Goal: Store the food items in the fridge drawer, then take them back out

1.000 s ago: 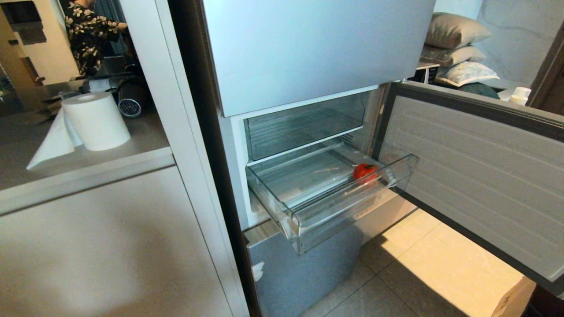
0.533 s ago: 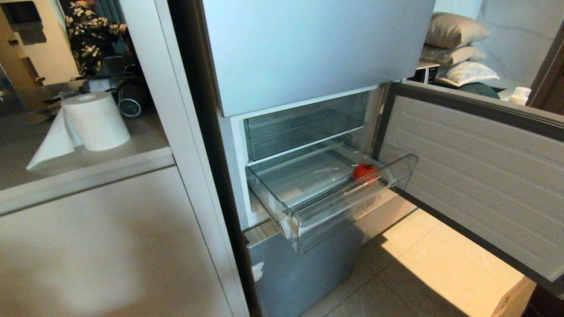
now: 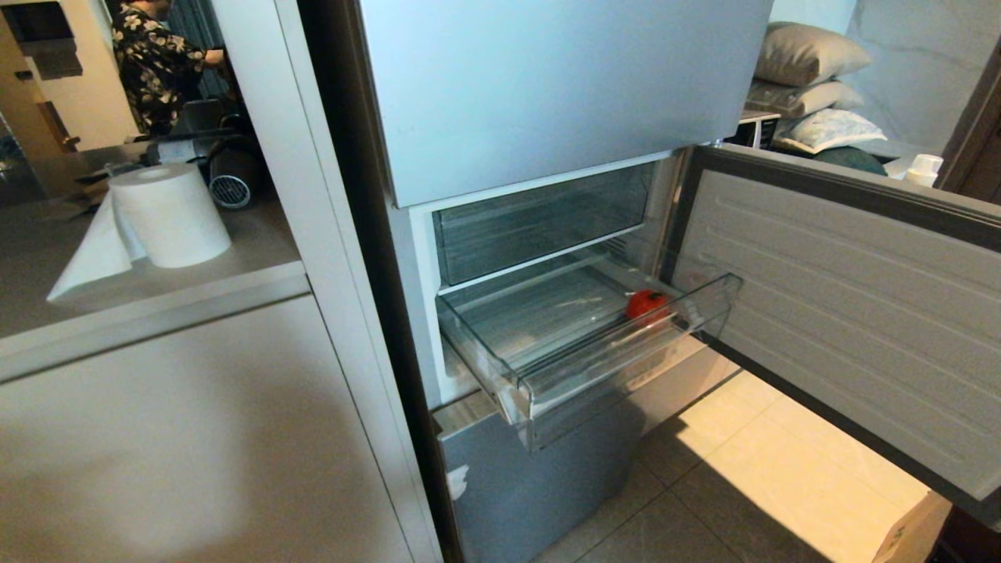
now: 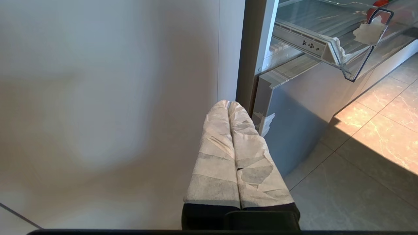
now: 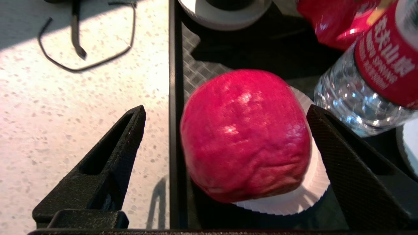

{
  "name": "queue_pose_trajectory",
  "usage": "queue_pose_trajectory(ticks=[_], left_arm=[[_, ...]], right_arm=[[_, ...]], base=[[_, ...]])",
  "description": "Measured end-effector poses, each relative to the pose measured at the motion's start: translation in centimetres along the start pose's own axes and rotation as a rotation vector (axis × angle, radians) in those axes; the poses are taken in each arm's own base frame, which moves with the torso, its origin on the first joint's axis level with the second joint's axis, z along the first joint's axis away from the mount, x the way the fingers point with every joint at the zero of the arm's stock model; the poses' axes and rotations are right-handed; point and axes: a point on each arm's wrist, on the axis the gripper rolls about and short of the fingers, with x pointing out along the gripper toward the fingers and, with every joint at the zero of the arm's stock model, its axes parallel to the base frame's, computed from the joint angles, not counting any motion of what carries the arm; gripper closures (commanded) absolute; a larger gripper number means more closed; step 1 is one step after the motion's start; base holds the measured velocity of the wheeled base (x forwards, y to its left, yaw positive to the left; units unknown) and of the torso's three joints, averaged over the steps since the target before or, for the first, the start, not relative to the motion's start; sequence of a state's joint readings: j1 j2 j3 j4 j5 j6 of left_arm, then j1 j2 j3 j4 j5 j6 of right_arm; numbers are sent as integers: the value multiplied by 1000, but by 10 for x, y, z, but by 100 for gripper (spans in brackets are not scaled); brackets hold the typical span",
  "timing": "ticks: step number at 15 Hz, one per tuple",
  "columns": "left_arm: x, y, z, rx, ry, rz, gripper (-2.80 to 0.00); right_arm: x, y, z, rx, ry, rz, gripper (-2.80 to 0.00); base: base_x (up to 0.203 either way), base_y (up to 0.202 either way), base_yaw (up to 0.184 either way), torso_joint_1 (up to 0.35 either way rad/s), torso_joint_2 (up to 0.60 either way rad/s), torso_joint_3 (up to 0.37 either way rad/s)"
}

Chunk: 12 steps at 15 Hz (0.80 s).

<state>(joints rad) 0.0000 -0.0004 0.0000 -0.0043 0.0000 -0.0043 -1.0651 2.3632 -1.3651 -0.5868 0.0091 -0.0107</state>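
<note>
the right gripper (image 5: 225, 137) is hanging with fingers (image 5: 107, 163) apart around a red fruit (image 5: 243, 133); the left gripper (image 4: 230, 104) is keeping its fingers together beside the fridge drawer (image 3: 618, 367), which is holding a tomato (image 3: 646, 303).

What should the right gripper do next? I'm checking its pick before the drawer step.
Probably lower a little and close: the right gripper is open, its fingers apart on either side of the red fruit, which sits on a white paper liner, not yet gripped.
</note>
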Motion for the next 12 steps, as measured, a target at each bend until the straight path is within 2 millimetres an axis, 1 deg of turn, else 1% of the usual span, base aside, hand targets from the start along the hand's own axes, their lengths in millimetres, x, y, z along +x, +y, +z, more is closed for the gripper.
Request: queue_pose_trajectory(ticks=[5, 6, 12], left_arm=[[0, 0, 0, 0, 0, 0, 0], [0, 0, 0, 0, 0, 0, 0], [0, 0, 0, 0, 0, 0, 0]], right_arm=[[4, -2, -9, 2, 29, -4, -280], [4, -3, -11, 2, 37, -3, 0], [7, -2, -20, 14, 73, -3, 0]], base=[[0, 0, 0, 0, 0, 0], [0, 0, 0, 0, 0, 0], [0, 0, 0, 0, 0, 0]])
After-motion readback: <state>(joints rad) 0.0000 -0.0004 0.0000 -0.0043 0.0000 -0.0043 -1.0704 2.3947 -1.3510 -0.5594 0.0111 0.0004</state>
